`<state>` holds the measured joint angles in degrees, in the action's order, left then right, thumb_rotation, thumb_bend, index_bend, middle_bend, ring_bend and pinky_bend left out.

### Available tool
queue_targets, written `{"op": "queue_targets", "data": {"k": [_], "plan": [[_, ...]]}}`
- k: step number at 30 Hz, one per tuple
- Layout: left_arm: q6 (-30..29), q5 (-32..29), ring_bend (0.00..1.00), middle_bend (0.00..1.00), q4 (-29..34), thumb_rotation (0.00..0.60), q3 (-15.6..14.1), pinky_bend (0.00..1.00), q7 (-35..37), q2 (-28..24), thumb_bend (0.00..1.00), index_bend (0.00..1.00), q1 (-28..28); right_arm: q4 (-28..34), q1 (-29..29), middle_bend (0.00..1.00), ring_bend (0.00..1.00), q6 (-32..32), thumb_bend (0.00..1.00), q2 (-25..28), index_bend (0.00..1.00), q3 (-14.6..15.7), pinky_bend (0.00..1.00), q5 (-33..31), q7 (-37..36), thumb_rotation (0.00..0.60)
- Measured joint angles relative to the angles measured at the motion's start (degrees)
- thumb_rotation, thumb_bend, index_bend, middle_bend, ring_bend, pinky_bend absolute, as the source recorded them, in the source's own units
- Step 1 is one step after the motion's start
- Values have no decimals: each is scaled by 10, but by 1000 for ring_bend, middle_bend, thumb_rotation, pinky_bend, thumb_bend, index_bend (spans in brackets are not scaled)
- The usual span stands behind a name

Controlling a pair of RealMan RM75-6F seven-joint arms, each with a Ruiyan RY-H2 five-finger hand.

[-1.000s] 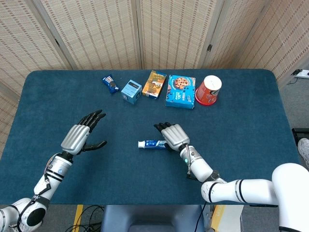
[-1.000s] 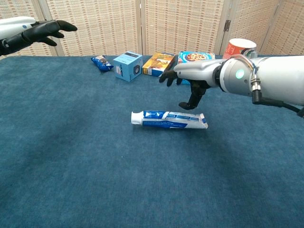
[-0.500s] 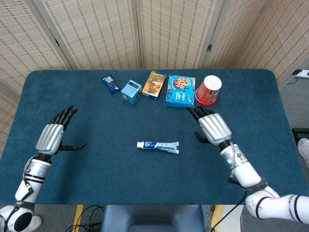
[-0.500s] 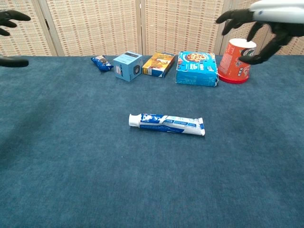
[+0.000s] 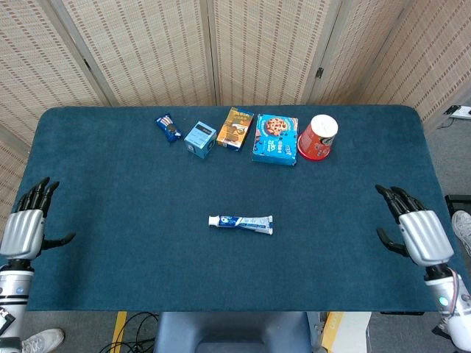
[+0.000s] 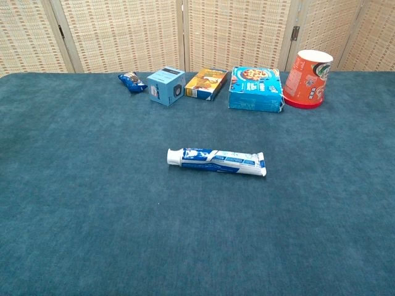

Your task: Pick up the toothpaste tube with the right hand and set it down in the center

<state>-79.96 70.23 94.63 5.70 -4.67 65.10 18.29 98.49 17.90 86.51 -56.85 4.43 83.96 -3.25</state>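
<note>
The tube (image 5: 241,221) lies flat mid-tabletop (image 5: 110,176), long axis left-right, cap pointing left. Each robot hand, left (image 5: 26,226) and right (image 5: 416,228), hangs empty with fingers spread.

Screened-off lab corner; woven partition panels (image 5: 243,48), blue-clothed table (image 5: 110,184)

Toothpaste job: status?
Looks done: the tube lies flat mid-table, touched by neither hand. In hand: nothing; the right hand and the left hand are at the table's side edges, fingers apart and empty. Left: nothing visible, unless placement needs fine-tuning.
</note>
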Motion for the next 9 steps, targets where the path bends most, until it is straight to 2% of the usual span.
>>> {"op": "queue_targets", "data": {"k": [9], "plan": [[-68, 26, 49, 11, 26, 600, -27, 133, -29, 2, 0, 37, -62, -43, -86, 226, 129, 58, 395, -21, 49, 19, 232, 30, -53, 600]]}}
